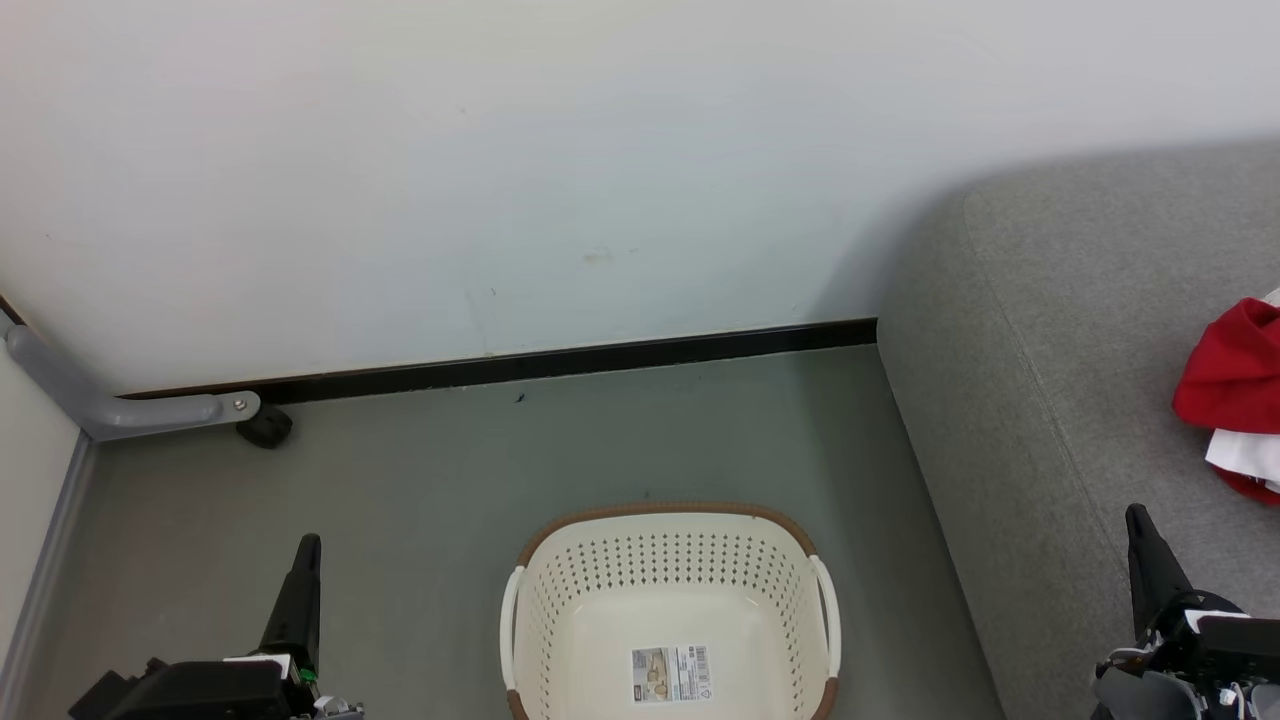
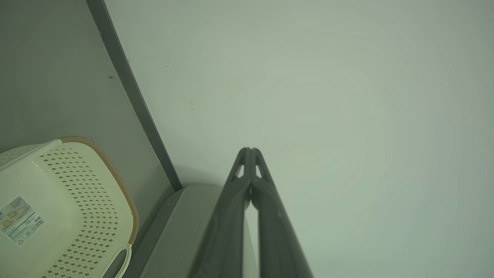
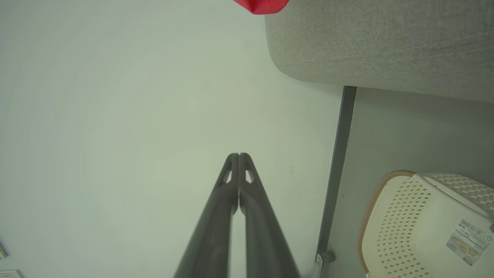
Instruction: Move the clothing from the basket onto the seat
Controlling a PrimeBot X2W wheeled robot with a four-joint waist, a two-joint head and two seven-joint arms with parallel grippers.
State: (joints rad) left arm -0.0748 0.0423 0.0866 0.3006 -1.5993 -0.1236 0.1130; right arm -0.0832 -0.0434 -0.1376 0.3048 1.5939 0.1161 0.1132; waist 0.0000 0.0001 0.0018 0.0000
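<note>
The cream basket point(image 1: 560, 590) stands on the grey floor at bottom centre, with nothing in it but a label sticker point(image 1: 671, 673); it also shows as the basket point(image 2: 77, 193) and the basket point(image 3: 401, 216). Red clothing point(image 1: 1232, 375) with white trim lies on the grey seat point(image 1: 1040, 330) at the right edge, and a red tip of clothing point(image 3: 262, 5) shows above the seat point(image 3: 378, 42). My left gripper point(image 1: 308, 545) is shut and holds nothing, left of the basket; its tips point(image 2: 250, 150) meet. My right gripper point(image 1: 1137, 517) is shut and holds nothing, over the seat's front; its tips point(image 3: 238, 155) touch.
A white wall point(image 1: 500, 180) with a black skirting strip point(image 1: 560, 360) runs behind the basket. At the far left a grey bracket point(image 1: 120, 408) and a small dark wheel point(image 1: 266, 427) sit at the wall's foot. Grey floor point(image 1: 420, 480) surrounds the basket.
</note>
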